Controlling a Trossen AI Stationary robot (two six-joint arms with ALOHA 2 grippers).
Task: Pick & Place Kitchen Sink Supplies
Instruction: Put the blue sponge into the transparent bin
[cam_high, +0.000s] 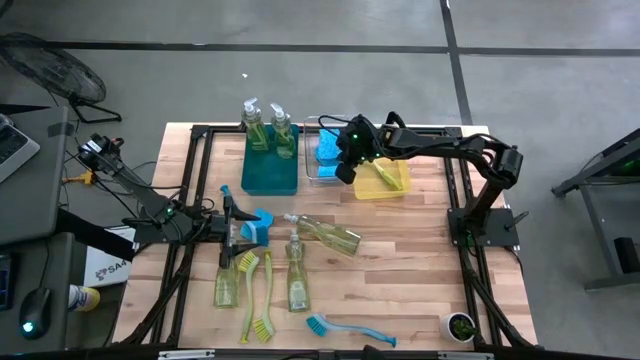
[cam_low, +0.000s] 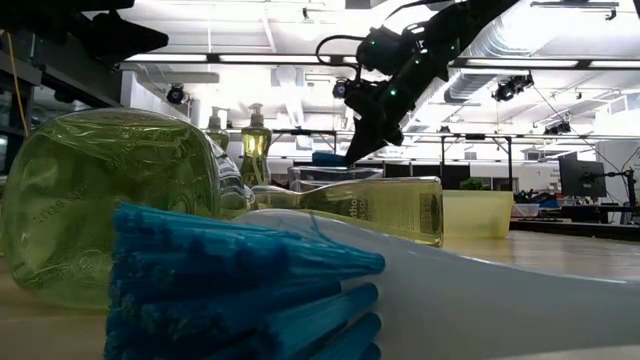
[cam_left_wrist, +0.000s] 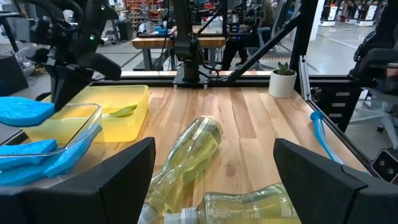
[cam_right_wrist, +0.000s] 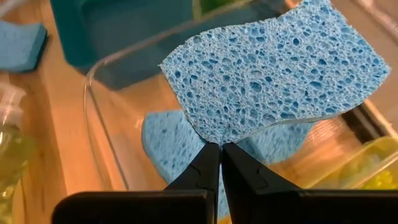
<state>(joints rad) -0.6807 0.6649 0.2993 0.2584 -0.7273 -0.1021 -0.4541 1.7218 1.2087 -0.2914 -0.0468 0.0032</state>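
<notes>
My right gripper is shut on a blue sponge and hangs over the clear bin, where a second blue sponge lies on the floor. In the high view this gripper is at the back middle of the table. My left gripper is open and level above the table's left side, with nothing between its fingers. A blue sponge lies on the table beside it. Soap bottles lie on their sides, near two yellow-green brushes and a blue brush. My right gripper pinches the sponge's lower corner between its two fingertips. The fingers slant down from the table's right side. The sponge is lifted clear above the clear bin, its broad face spread out beyond the fingers.
A teal bin at the back holds two upright soap bottles. A yellow bin to the right of the clear one holds a yellow-green brush. A small potted plant stands at the near right corner.
</notes>
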